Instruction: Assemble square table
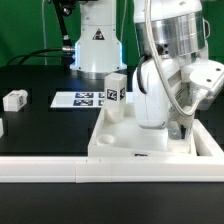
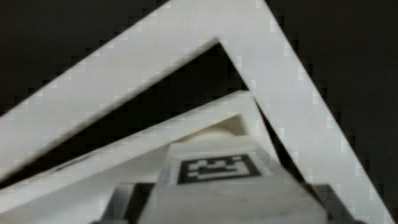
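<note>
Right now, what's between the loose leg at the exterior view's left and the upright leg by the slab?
The marker board, flat on the black table; the exterior view shows it.

A green wall point(image 1: 25, 25) stands behind the black tabletop point(image 1: 40, 120).

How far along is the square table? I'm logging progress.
Not done yet: one tagged leg stands upright at a corner of the tabletop. In hand: the gripper works low over the slab's near right corner; its grasp is hidden. Left: a loose leg lies on the black table.
</note>
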Tool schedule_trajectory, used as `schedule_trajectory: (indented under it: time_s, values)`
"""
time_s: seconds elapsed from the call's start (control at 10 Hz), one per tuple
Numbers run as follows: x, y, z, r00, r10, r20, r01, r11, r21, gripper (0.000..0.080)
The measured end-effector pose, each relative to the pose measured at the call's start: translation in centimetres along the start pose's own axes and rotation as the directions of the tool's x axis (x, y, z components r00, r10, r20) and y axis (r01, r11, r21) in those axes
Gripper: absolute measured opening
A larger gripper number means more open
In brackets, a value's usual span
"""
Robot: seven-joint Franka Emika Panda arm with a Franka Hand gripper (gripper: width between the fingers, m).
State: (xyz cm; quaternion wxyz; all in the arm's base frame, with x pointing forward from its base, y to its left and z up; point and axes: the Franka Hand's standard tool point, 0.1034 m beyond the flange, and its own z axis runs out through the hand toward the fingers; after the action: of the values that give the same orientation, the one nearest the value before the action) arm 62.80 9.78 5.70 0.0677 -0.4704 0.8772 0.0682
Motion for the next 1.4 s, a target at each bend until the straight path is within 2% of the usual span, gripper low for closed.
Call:
schedule_trajectory:
  time_s: [0.2, 0.5, 0.6, 0.7, 0.8, 1.0, 1.4]
  values:
    - [0.07, 0.03, -0.02, 1.0, -0.007, -0.022, 0.008, 1.0, 0.02, 0.0278]
    - [0.28, 0.15, 0.17, 0.999, -0.034, -0.028, 0.034, 0.999, 0.016, 0.0279]
    - [0.28, 0.14, 0.17, 0.999, -0.034, -0.028, 0.034, 0.999, 0.016, 0.049]
    - [0.28, 0.15, 0.18, 0.999, -0.034, -0.028, 0.034, 0.999, 0.016, 0.049]
    - [0.29, 0.15, 0.21, 0.999, -0.034, -0.028, 0.034, 0.999, 0.016, 0.0617]
    - [0.31, 0.16, 0.24, 0.999, -0.034, -0.029, 0.034, 0.999, 0.015, 0.0647]
    - [0.33, 0.17, 0.27, 0.999, -0.034, -0.029, 0.034, 0.999, 0.015, 0.0649]
